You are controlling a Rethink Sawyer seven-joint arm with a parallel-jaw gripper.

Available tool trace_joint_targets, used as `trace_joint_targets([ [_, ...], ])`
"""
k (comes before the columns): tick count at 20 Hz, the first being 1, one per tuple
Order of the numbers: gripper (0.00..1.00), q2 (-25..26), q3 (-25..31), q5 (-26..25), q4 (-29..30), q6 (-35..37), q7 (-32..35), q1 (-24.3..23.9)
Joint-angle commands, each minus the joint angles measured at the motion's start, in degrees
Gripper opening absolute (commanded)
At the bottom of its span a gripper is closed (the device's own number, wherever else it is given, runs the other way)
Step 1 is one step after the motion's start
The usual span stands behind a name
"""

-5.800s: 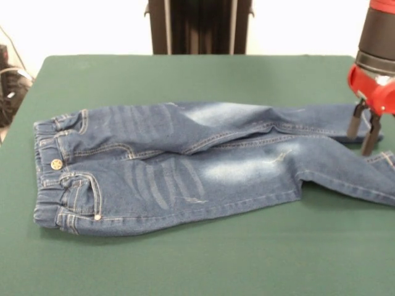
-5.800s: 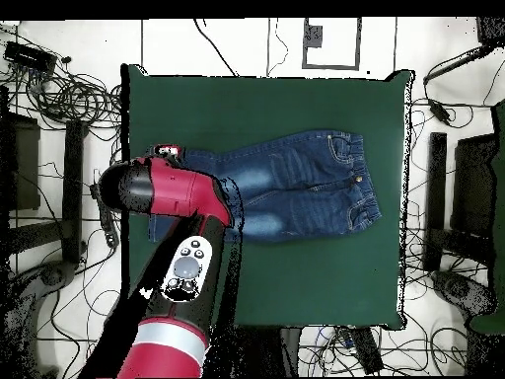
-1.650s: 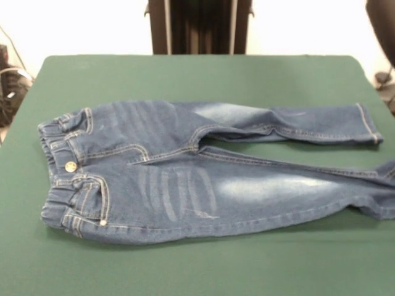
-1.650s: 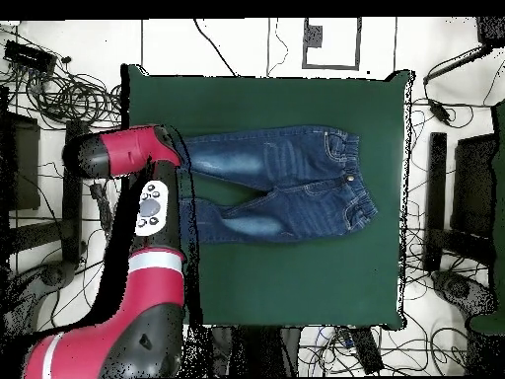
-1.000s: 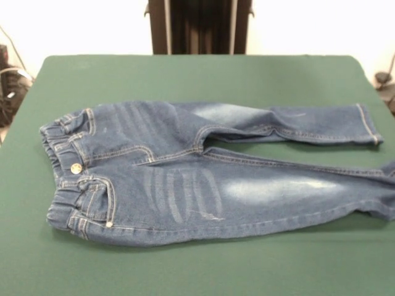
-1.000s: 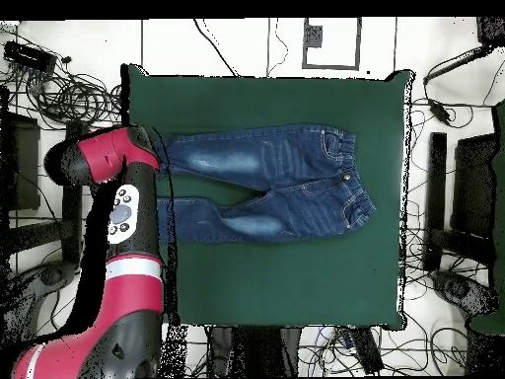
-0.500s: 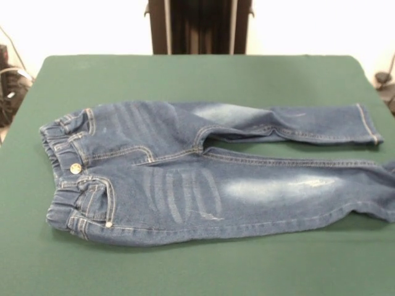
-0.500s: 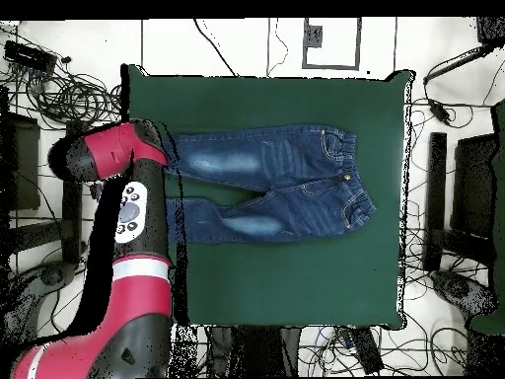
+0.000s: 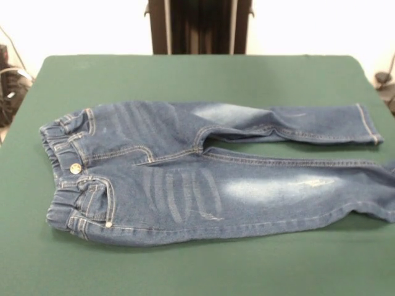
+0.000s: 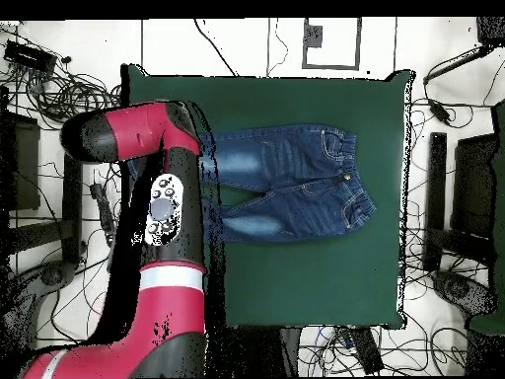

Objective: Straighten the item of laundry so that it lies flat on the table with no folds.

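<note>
The item of laundry [image 9: 203, 172] is a small pair of blue jeans with faded patches, lying front side up on the green table [image 9: 185, 74]. Its waistband and brass button [image 9: 75, 168] are at the left in the front view. The two legs spread apart toward the right; the far leg ends in a cuff [image 9: 367, 123], and the near leg runs to the picture's right edge. Light creases show near the crotch. In the overhead view the jeans [image 10: 306, 183] have their leg ends hidden under the red arm [image 10: 168, 178]. Neither view shows the gripper itself.
A dark pedestal [image 9: 199, 26] stands behind the table's far edge. Cables [image 10: 59, 89] and dark stands [image 10: 464, 188] surround the table on the floor. The arm lies over the table's left part in the overhead view.
Since 5.8 s ago the overlapped legs have been pulled apart and the gripper has left the front view. In the last half second the arm swung right over the leg ends; the jeans stayed still.
</note>
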Motion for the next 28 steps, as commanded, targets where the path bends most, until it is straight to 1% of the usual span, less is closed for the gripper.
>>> trace_joint_targets([
  [1, 1.00, -2.37, 8.11, -3.91, 10.82, 0.48, -16.74, -1.05],
  [5, 1.00, -1.41, 9.76, -4.94, 11.90, -0.38, -15.95, -2.01],
  [9, 1.00, -0.83, 9.82, -6.76, 12.47, 0.55, -15.61, -1.97],
  [11, 1.00, -0.91, 10.66, -7.03, 13.74, -0.49, -14.88, -2.32],
  [16, 1.00, -0.33, 11.02, -8.87, 14.76, -2.37, -13.57, -2.70],
  [19, 1.00, -0.08, 12.13, -9.82, 15.58, -3.38, -13.02, -3.50],
  [24, 1.00, -0.71, 13.88, -10.94, 17.98, -4.43, -12.65, -4.63],
  [28, 1.00, -1.42, 14.05, -11.90, 19.91, -4.96, -11.13, -4.48],
])
